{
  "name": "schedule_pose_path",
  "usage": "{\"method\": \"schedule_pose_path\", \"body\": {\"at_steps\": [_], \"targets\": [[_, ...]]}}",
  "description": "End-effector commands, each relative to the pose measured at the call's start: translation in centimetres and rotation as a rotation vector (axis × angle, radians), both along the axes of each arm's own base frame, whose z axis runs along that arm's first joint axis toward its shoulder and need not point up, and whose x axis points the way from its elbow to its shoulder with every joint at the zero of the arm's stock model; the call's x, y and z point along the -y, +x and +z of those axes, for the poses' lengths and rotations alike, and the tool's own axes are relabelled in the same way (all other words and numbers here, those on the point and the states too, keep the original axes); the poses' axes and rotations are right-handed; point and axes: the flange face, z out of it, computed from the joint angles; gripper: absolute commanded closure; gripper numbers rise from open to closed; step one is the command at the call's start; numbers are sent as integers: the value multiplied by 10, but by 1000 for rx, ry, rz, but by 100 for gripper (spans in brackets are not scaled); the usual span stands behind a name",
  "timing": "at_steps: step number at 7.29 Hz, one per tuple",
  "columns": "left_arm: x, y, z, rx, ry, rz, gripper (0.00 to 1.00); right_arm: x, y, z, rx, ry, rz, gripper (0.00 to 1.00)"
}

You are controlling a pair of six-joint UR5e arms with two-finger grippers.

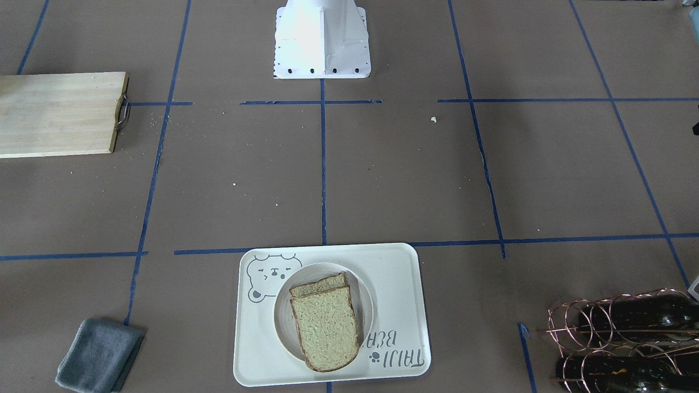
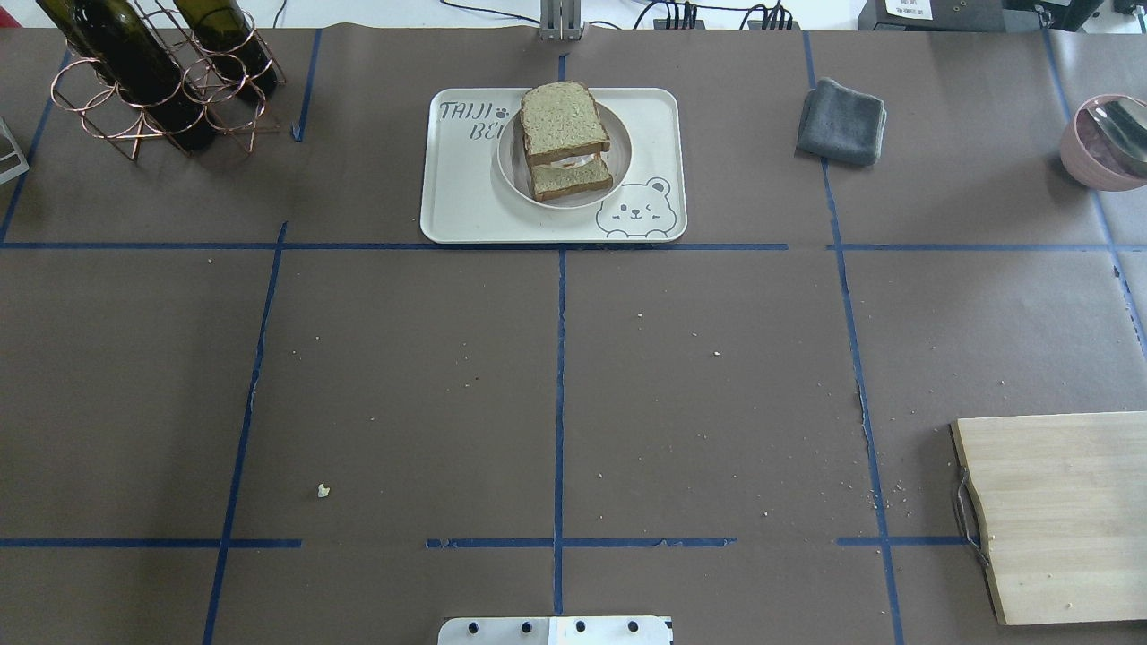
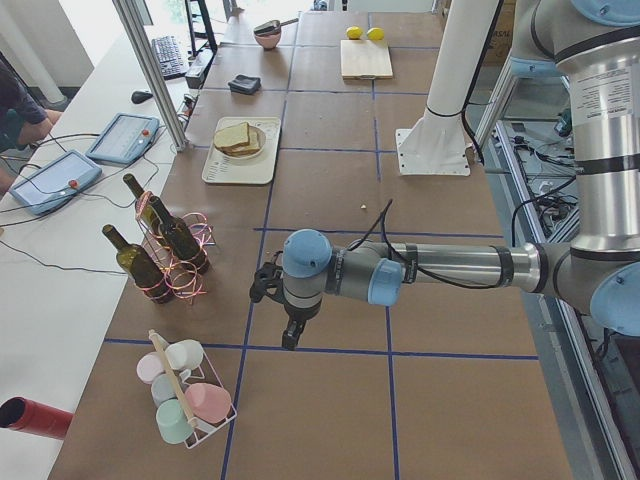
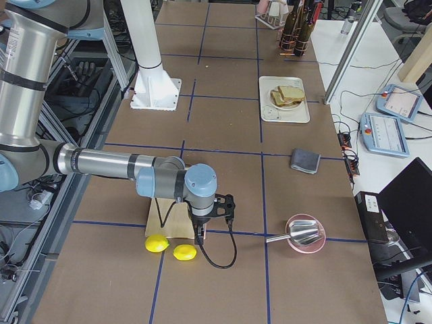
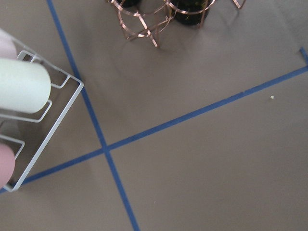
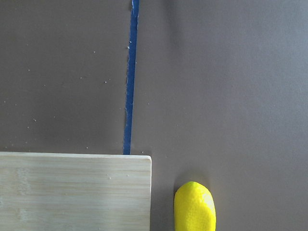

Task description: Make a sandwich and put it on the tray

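The sandwich (image 2: 564, 134), two tan bread slices with a sliver of white egg (image 2: 570, 163) between them, lies on a small round white plate (image 2: 618, 170). The plate stands on the cream bear tray (image 2: 466, 215) at the table's far middle. Sandwich (image 1: 326, 327) and tray (image 1: 401, 273) also show in the front-facing view. My left gripper (image 3: 264, 287) hovers far off near the bottle rack, and shows only in the left side view. My right gripper (image 4: 200, 225) hovers by the cutting board, and shows in the right side view. Both are open.
A copper rack with wine bottles (image 2: 152, 81) stands far left. A grey cloth (image 2: 842, 121) and a pink bowl (image 2: 1107, 139) lie far right. A wooden cutting board (image 2: 1066, 515) is near right, two lemons (image 4: 156, 244) beside it. A wire rack of cups (image 3: 185, 390) is off left.
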Motion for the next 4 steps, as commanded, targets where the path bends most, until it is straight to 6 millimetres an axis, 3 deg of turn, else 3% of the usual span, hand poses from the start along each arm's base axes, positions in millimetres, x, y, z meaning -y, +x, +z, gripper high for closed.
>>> {"method": "schedule_pose_path", "body": {"at_steps": [1, 4], "targets": [[-17, -5, 16, 7, -43, -4, 0, 2, 0, -1, 0, 4, 1, 0], [-32, -7, 30, 8, -73, -9, 0, 2, 0, -2, 2, 4, 1, 0]]}}
